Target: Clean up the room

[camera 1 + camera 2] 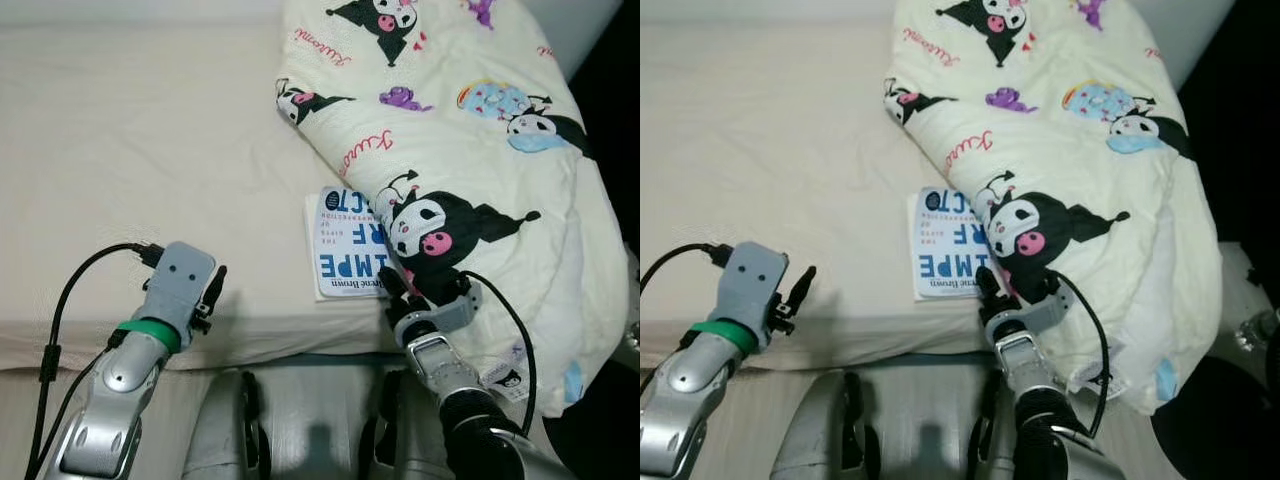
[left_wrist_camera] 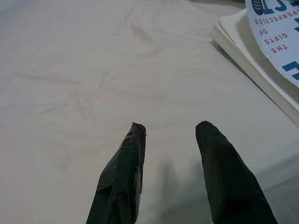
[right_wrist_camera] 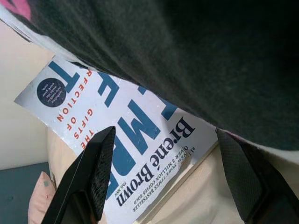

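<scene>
1. A white book (image 1: 348,246) with blue lettering lay flat on the cream bed sheet (image 1: 150,150), near the bed's front edge, its right side tucked under a bunched comforter (image 1: 470,130) printed with cartoon characters.
2. In the head views, the book's long axis ran away from the robot, front edge to back. Its printed text was upside down, with the author line at the end nearest the robot.
3. The right gripper (image 1: 402,290) sat at the book's near right corner, just where the comforter overlapped it.
4. The right wrist view gave what the head views could not: the right fingers (image 3: 88,177) were spread wide, one over the cover and the other off the book's edge, with dark comforter fabric hanging above them. It also made the cover legible, with "Brené Brown" in black and "GIFTS OF" in red.
5. The left gripper (image 1: 210,295) hovered over bare sheet, to the left of the book and apart from it.
6. The left wrist view showed the left fingers (image 2: 122,177) parted and holding nothing, with wrinkled sheet between them. The book's stacked page edges (image 2: 252,70) appeared at the side, a detail too small to make out from the head.
</scene>
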Available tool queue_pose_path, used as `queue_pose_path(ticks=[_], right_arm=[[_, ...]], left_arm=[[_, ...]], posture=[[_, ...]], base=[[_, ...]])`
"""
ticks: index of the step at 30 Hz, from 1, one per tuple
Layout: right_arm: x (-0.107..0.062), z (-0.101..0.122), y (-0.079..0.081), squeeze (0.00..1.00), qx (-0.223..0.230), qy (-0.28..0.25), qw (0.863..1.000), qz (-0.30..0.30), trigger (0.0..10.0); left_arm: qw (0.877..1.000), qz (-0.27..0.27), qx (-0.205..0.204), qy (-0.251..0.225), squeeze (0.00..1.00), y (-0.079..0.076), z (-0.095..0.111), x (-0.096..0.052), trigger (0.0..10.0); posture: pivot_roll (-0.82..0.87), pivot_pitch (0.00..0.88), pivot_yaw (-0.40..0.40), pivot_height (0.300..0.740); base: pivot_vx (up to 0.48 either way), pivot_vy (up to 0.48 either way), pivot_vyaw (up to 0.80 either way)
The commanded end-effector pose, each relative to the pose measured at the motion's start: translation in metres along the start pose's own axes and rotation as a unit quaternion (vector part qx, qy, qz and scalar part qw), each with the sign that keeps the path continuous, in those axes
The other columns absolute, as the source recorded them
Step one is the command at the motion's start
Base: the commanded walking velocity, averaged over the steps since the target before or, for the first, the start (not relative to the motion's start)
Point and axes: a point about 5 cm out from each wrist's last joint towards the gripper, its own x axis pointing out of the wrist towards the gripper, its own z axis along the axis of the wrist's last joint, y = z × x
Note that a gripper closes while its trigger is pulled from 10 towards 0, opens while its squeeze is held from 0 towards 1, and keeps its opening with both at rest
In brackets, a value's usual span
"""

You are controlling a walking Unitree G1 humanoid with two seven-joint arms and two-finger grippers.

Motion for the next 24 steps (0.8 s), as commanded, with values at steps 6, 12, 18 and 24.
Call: queue_pose_path(ticks=[6, 12, 18, 24], right_arm=[[-0.014, -0.035, -0.026, 0.00, 0.028, 0.041, 0.997, -0.057, 10.0], [-0.018, -0.035, -0.033, 0.00, 0.026, 0.038, 0.997, -0.069, 10.0], [-0.026, -0.033, -0.046, 0.00, 0.031, 0.023, 0.995, -0.093, 10.0], [-0.029, -0.038, -0.045, 0.00, -0.009, 0.032, 0.997, -0.076, 10.0]], left_arm=[[1.000, -0.004, 0.007, 0.021, 0.00, 0.002, -0.005, -0.007, 10.0], [1.000, -0.002, 0.008, 0.026, 0.00, 0.004, -0.005, -0.009, 10.0], [1.000, -0.004, 0.007, 0.029, 0.00, 0.003, -0.005, -0.013, 10.0], [0.999, -0.004, 0.007, 0.031, 0.00, 0.004, -0.005, -0.013, 10.0]], posture=[[0.23, 0.296, 0.115, 0.600], [0.23, 0.307, 0.110, 0.600], [0.22, 0.309, 0.101, 0.600], [0.22, 0.306, 0.102, 0.600]], base=[[0.000, 0.000, 0.00], [0.000, 0.000, 0.00], [0.000, 0.000, 0.00], [0.000, 0.000, 0.00]])
